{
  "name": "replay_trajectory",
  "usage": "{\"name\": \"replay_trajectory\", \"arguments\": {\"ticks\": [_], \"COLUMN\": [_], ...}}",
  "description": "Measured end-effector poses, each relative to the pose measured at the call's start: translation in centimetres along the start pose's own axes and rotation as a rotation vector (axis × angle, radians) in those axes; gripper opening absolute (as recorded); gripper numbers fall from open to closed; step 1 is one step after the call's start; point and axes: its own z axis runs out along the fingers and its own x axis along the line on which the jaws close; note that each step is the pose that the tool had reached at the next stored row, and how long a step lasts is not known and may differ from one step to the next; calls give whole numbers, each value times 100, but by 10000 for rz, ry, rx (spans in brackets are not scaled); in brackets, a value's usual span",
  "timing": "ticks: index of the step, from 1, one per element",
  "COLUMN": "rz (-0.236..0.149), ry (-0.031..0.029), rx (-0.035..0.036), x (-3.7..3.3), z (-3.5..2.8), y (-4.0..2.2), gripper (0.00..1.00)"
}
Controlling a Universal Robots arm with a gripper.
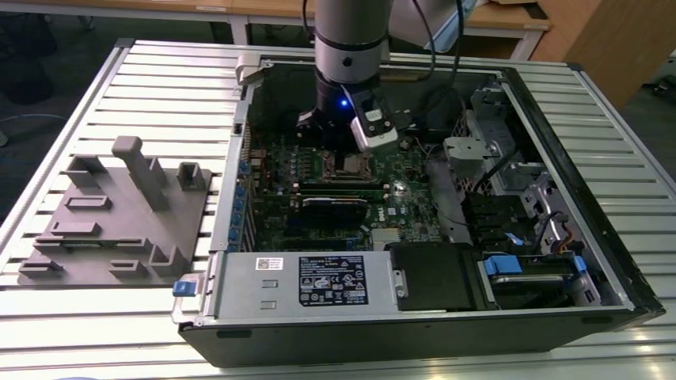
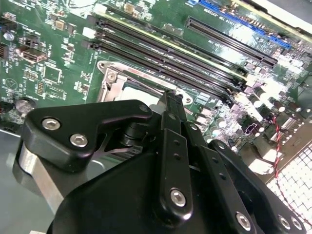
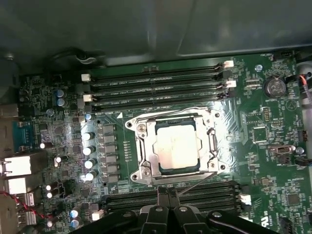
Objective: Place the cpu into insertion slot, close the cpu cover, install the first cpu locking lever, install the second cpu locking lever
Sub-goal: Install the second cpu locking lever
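Hidden: in the exterior view the grey arm column and its black two-fingered gripper (image 1: 340, 141) stand over the upper middle of the open black computer case (image 1: 623, 261), covering part of the green motherboard (image 1: 407, 202). In the second wrist view the gripper body hides most of the socket.

Gripper: in both wrist views the fingertips (image 3: 168, 193) press together with nothing between them, clenched and empty.

Chip: the small square cpu with a dull silver-grey top (image 3: 176, 147) lies flat in the silver-framed square insertion slot (image 3: 152, 179), at the centre of the first wrist view.

Cover: the thin dark-silver cpu cover frame (image 3: 147, 147) lies down around the chip, its cut-out showing the metal top.

Lever: a thin wire locking lever (image 3: 195, 183) slants from the socket's lower edge toward the fingertips; whether it is latched I cannot tell.

Chip to gripper: the fingertips sit just below the socket's lower edge in the first wrist view, over the long black memory slots (image 3: 204, 192).

Edges and room: more memory slots (image 3: 156, 90) run above the socket; a row of silver capacitors (image 3: 87, 151) stands to its left.
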Motion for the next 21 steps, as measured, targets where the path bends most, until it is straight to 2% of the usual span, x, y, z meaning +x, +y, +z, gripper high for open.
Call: {"name": "replay_trajectory", "arguments": {"ticks": [11, 21], "rz": [1, 0], "ry": [0, -1], "rx": [-2, 1], "x": [48, 48], "z": [92, 110], "y": [-49, -49], "gripper": [11, 11]}}
